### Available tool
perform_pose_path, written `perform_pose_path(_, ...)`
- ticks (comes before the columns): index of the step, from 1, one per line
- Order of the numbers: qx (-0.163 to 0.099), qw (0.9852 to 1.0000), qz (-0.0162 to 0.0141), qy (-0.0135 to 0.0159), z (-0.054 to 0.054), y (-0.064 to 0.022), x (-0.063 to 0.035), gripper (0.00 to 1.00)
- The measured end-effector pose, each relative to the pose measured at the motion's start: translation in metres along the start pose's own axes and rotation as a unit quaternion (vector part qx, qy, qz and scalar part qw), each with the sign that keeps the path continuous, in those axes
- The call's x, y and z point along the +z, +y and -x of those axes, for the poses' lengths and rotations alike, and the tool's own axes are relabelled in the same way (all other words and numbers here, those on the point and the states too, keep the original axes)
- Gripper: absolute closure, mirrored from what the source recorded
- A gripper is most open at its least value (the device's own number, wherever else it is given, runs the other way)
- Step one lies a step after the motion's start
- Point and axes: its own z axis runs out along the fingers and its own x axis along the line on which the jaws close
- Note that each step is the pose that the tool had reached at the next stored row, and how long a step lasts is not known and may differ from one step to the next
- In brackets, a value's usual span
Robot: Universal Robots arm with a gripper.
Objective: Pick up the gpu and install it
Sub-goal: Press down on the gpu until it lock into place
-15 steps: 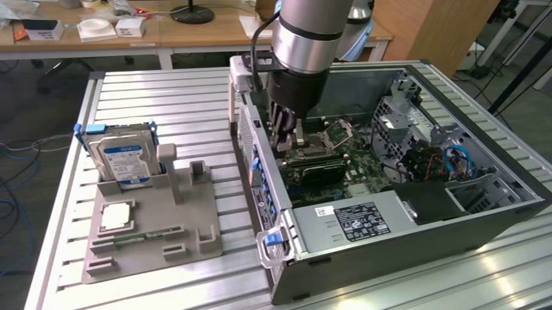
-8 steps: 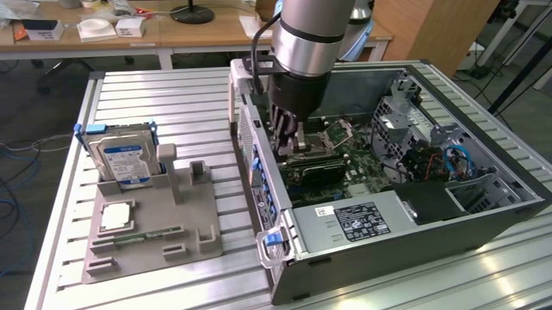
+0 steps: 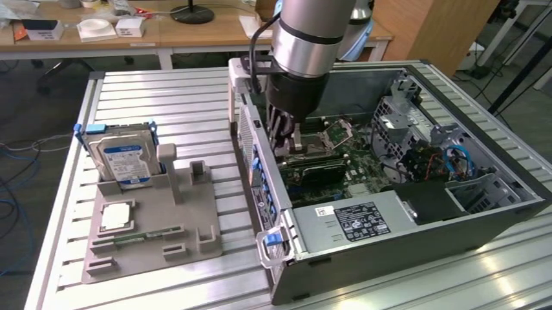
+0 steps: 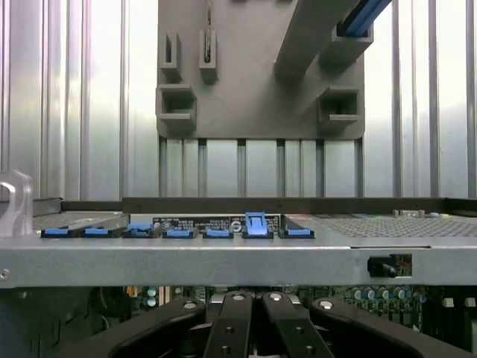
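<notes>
Inside the open computer case, gpu stands on edge on the motherboard, dark card just under the gripper. Gripper fingers are pinched together, tips down at the card's near edge; contact with it can't be told. Well apart on the slatted table sits the grey holder tray with the hard drive upright and a memory stick standing on its long edge.
</notes>
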Motion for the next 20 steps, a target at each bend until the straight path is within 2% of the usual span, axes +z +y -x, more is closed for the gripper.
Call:
perform_pose_path(1,0.000,1.0000,0.0027,-0.0002,0.0000,-0.0002,0.0000,0.89)
perform_pose_path(3,0.000,1.0000,0.0029,0.0007,0.0000,-0.0001,0.0006,0.89)
perform_pose_path(9,0.000,1.0000,-0.0022,0.0018,-0.0001,-0.0006,0.0074,0.89)
perform_pose_path(12,0.000,1.0000,-0.0034,0.0007,0.0000,-0.0011,0.0091,0.89)
perform_pose_path(15,0.000,1.0000,-0.0031,0.0009,-0.0001,-0.0011,0.0095,0.89)
perform_pose_path(17,0.000,1.0000,-0.0035,-0.0020,0.0001,-0.0019,0.0081,0.89)
perform_pose_path(20,-0.001,0.9999,-0.0077,-0.0082,0.0001,-0.0039,0.0059,0.89)
